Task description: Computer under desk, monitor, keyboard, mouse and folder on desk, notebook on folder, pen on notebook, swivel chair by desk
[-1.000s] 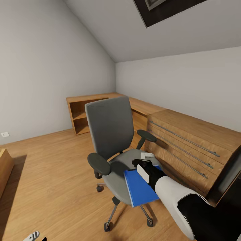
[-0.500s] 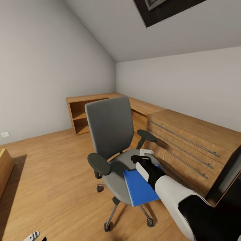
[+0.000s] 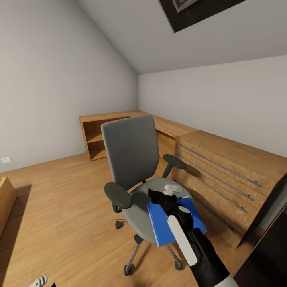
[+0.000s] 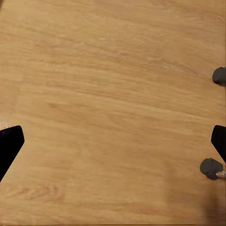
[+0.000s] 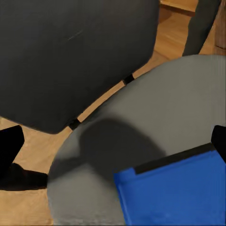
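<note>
The grey swivel chair [image 3: 129, 159] stands in the middle of the wood floor. A bright-blue folder [image 3: 167, 225] lies flat on the front right of its seat [image 5: 155, 117]. My right gripper [image 3: 156, 195] hovers over the seat just beyond the folder's far edge. It points toward the backrest [image 5: 70, 52]. In the right wrist view the gripper [image 5: 113, 141] is open with nothing between its fingertips, and the folder [image 5: 174, 193] lies below and in front of it. My left gripper [image 4: 113, 143] hangs open above bare floor.
A light-wood chest of drawers [image 3: 223, 175] with long bar handles stands close to the chair's right. A low wooden shelf unit [image 3: 99, 135] runs along the back wall. Two chair casters [image 4: 211, 167] show near the left gripper. A dark surface [image 3: 273, 249] fills the lower right corner.
My right arm has swung so the forearm now comes up from below. The gripper has shifted left and further over the seat, uncovering more of the folder. Chair and folder have not moved.
</note>
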You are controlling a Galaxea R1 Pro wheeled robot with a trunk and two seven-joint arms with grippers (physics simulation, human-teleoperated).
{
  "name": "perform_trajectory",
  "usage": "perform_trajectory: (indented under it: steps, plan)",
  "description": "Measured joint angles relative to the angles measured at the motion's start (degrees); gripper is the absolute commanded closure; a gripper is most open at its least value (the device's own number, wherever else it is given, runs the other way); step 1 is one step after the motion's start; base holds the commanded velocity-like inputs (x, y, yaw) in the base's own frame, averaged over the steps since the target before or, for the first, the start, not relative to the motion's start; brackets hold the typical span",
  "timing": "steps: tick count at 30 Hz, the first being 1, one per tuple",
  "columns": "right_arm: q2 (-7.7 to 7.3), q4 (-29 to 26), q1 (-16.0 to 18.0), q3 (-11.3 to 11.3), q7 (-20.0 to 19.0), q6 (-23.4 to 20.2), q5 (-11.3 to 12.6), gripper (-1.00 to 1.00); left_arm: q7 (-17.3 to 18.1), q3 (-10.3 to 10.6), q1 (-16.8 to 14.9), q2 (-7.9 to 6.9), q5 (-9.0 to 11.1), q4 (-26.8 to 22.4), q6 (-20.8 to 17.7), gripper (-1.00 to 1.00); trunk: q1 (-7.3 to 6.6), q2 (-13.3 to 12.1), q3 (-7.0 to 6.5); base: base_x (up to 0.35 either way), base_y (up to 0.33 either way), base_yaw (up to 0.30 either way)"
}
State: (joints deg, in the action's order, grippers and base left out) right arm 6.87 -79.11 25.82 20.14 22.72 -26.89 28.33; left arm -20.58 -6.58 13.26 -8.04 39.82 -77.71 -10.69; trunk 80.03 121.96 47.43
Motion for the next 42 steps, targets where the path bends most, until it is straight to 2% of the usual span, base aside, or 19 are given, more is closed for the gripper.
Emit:
perform_trajectory:
  steps: [3,5,9,10,14,16,17,18,24,25,30,37,42]
  plan:
    - [-0.4,-5.52,-3.77,-1.26,0.0,-0.7,3.06,-1.0,-0.03,0.53,0.0,0.0,-0.47,0.38,0.01,-1.0,0.0,-0.01,0.0,0.0,0.0,0.0]
    - [-0.64,-8.62,-6.28,-3.86,-0.06,-1.17,8.88,-1.0,-0.05,1.03,0.0,0.04,-1.8,0.6,0.03,-1.0,0.0,-0.01,0.0,0.0,0.0,0.0]
    - [-1.06,-9.87,-7.36,-5.93,-0.12,-1.16,15.02,-1.0,-0.06,1.23,0.0,0.05,-3.09,0.74,0.06,-1.0,0.0,-0.01,0.0,0.0,0.0,0.0]
    - [-1.73,-10.17,-7.59,-6.99,-0.14,-1.08,17.1,-1.0,-0.06,1.28,0.0,0.06,-3.44,0.78,0.08,-1.0,0.0,-0.01,0.0,0.0,0.0,0.0]
    - [-3.42,-10.49,-7.9,-9.75,-0.2,-0.98,20.21,-1.0,-0.06,1.34,0.0,0.06,-3.83,0.82,0.09,-1.0,0.0,-0.01,0.0,0.0,0.0,0.0]
    - [-4.17,-10.6,-8.0,-11.67,-0.22,-0.95,22.57,-1.0,-0.06,1.36,0.0,0.06,-3.96,0.84,0.1,-1.0,0.0,-0.01,0.0,0.0,0.0,0.0]
    - [-4.75,-10.67,-8.06,-13.65,-0.24,-0.93,25.69,-1.0,-0.06,1.36,0.0,0.07,-4.04,0.84,0.1,-1.0,0.0,-0.01,0.0,0.0,0.0,0.0]
    - [-4.85,-10.68,-8.07,-14.2,-0.24,-0.89,26.46,-1.0,-0.06,1.37,0.0,0.07,-4.04,0.85,0.1,-1.0,0.0,-0.01,0.0,0.0,0.0,0.0]
    - [-5.13,-10.71,-8.11,-16.84,-0.26,-0.89,28.58,-1.0,-0.01,1.33,0.0,0.07,-4.07,0.9,0.16,-1.0,0.0,-0.01,0.0,0.0,0.037,-0.033]
    - [-5.21,-10.71,-8.27,-18.39,-0.36,-0.97,29.2,-1.0,0.07,1.36,0.0,0.03,-4.05,2.43,5.18,-1.0,0.0,0.0,0.0,0.0,0.253,-0.232]
    - [-5.22,-10.71,-8.31,-18.65,-0.43,-0.9,29.31,-1.0,0.06,1.37,-0.01,0.06,-4.0,2.75,6.7,-1.0,0.0,-0.01,0.0,0.0,0.285,-0.268]
    - [-5.22,-10.71,-8.29,-18.77,-0.44,-0.9,29.29,-1.0,0.06,1.37,-0.01,0.07,-4.06,2.77,6.79,-1.0,0.01,-0.01,0.0,-0.031,0.29,-0.291]
    - [-5.21,-10.71,-8.29,-19.36,-0.4,-0.92,29.31,-1.0,0.12,1.33,-0.01,0.05,-4.06,2.77,6.86,-1.0,0.01,-0.01,0.07,-0.067,0.1,-0.169]
